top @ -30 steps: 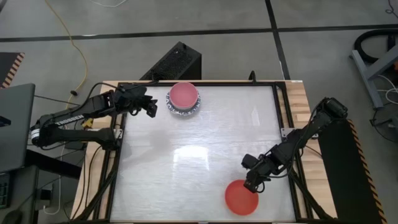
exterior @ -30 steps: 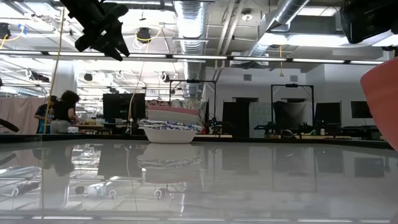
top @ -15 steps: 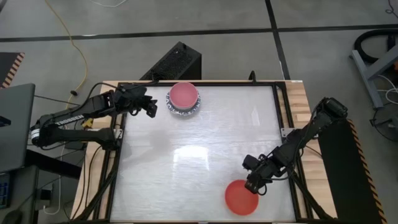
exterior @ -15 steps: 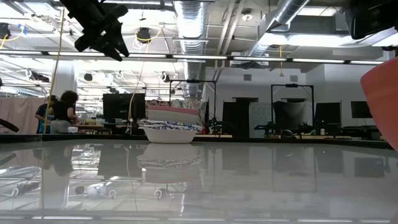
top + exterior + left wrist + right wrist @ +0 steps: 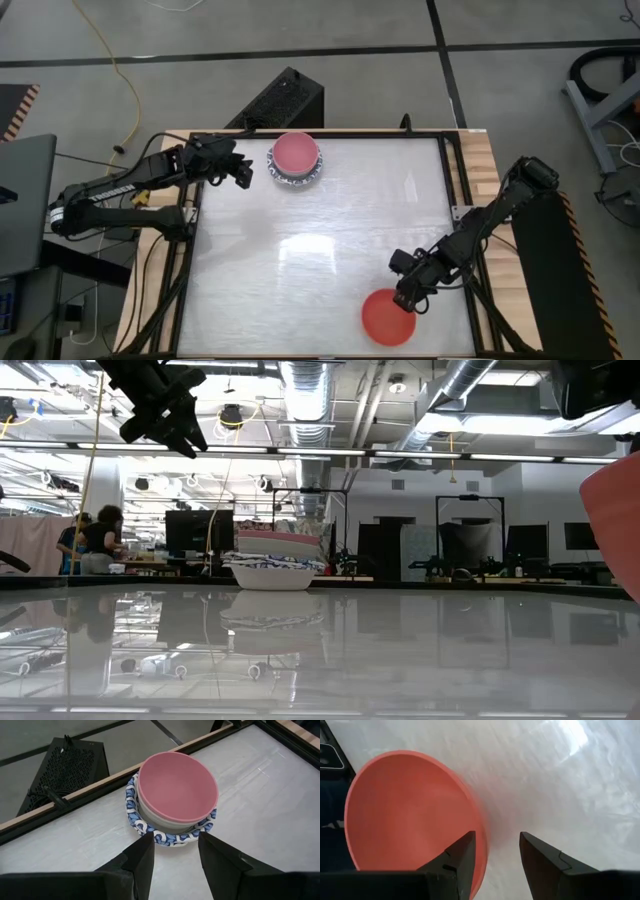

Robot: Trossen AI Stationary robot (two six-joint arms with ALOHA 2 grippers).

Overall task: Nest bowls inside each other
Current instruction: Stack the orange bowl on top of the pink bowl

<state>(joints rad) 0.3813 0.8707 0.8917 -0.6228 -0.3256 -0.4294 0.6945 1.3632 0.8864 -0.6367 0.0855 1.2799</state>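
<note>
Bowls are mostly nested already: at the far edge of the bench you have a stack with the pink bowl on top, a plain white one just showing under it, and a blue-patterned scalloped rim at the base (how many patterned ones lie beneath I cannot tell). What is left, as far as I can judge, is the red bowl, which sits alone at the near right, well apart from the stack. Your right gripper is at that bowl, its fingers straddling the rim, one inside and one outside, part-closed; whether they pinch it yet is unclear. Your left gripper hovers just beside the stack with fingers spread and empty. You need to carry the red bowl across and seat it in the pink one.
</note>
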